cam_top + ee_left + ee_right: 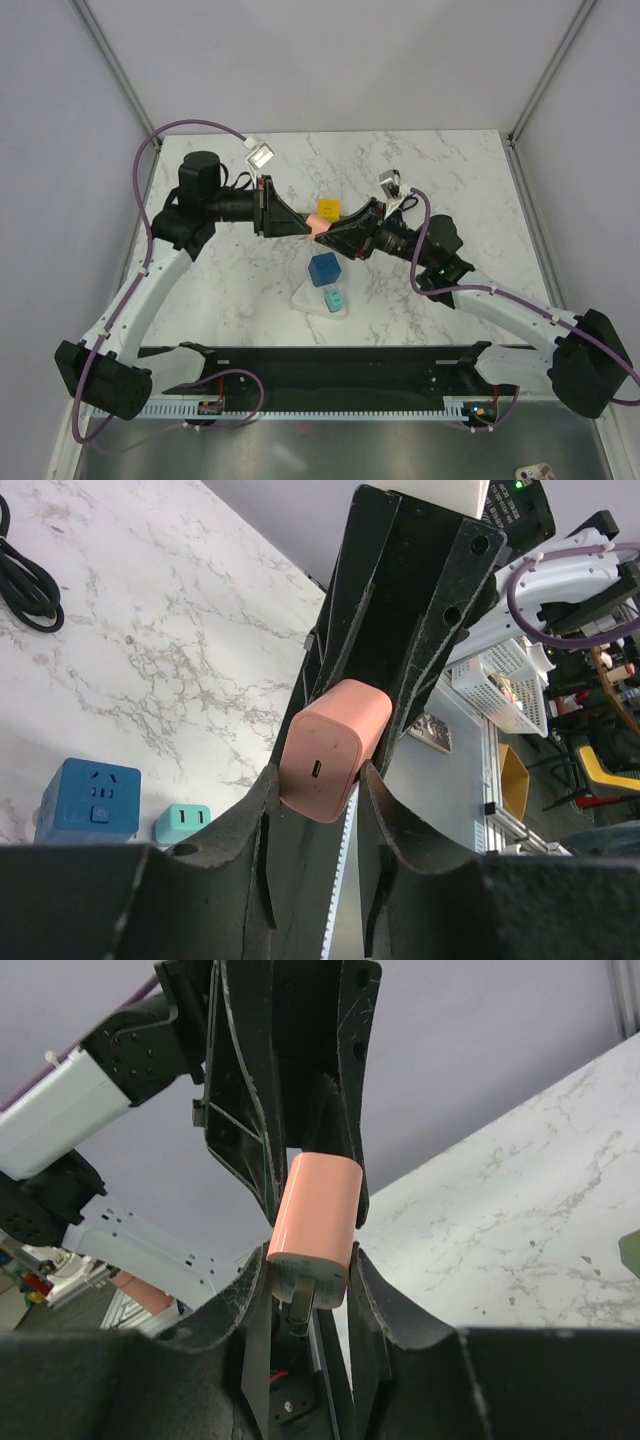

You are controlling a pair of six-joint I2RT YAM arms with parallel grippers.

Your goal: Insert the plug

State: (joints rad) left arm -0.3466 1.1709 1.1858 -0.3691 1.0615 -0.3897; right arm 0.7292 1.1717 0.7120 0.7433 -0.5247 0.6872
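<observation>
A pink plug (318, 226) hangs in the air above the middle of the table, held between both grippers. My right gripper (305, 1265) is shut on its pronged end, with the metal prongs facing the right wrist camera. My left gripper (318, 775) comes from the opposite side. Its two fingertips press the sides of the plug's (335, 750) rounded end, the one with the small port. Below them on the marble stand a blue cube socket (325, 270) and a small teal adapter (334, 299).
A yellow cube (328, 208) sits just behind the meeting grippers. The teal adapter rests on a white base piece (303, 297). A black cable (25, 580) lies at the table's far left in the left wrist view. Grey walls enclose the table on three sides.
</observation>
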